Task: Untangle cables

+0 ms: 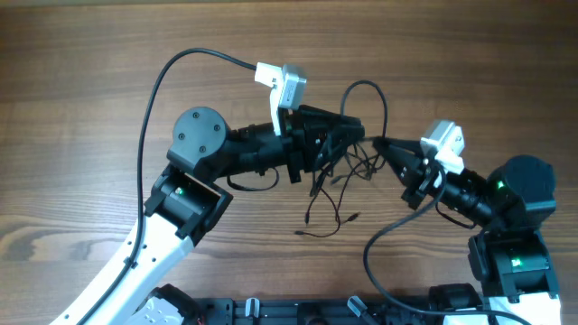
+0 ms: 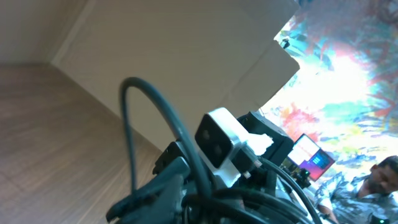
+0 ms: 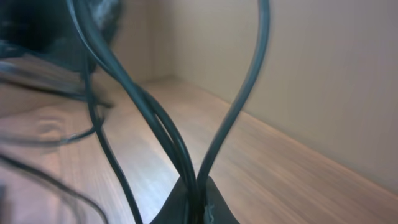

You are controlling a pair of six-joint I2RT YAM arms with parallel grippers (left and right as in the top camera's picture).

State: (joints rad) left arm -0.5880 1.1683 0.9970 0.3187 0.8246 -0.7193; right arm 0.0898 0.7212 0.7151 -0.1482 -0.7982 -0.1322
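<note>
**Overhead.** The left gripper point(image 1: 350, 128) and the right gripper point(image 1: 383, 144) point at each other over the middle of the wooden table point(image 1: 90, 108), with their tips just apart. The cables point(image 1: 354, 162) form a loose tangle between and beneath the two tips. One loop point(image 1: 363, 83) arches to the far side, and thin loose ends trail toward the near edge. Dark strands cross the left gripper's tip, so we cannot tell whether its jaws are together or parted.

**Left wrist.** The camera looks up and across the scene. We note a white camera housing point(image 2: 221, 143) on the other arm and a dark cord point(image 2: 140, 99) arching to its left. A pale wall is behind them, and a person point(image 2: 379, 180) is at the far right. We cannot make out the left fingers here, so its grip stays unresolved.

**Right wrist.** The right gripper point(image 3: 194, 202) is pinched closed on the cables point(image 3: 171, 137). Several strands rise out of the closed tip, some leaning left and one curving right. More blurred strands lie to the left, over the table point(image 3: 280, 162).
</note>
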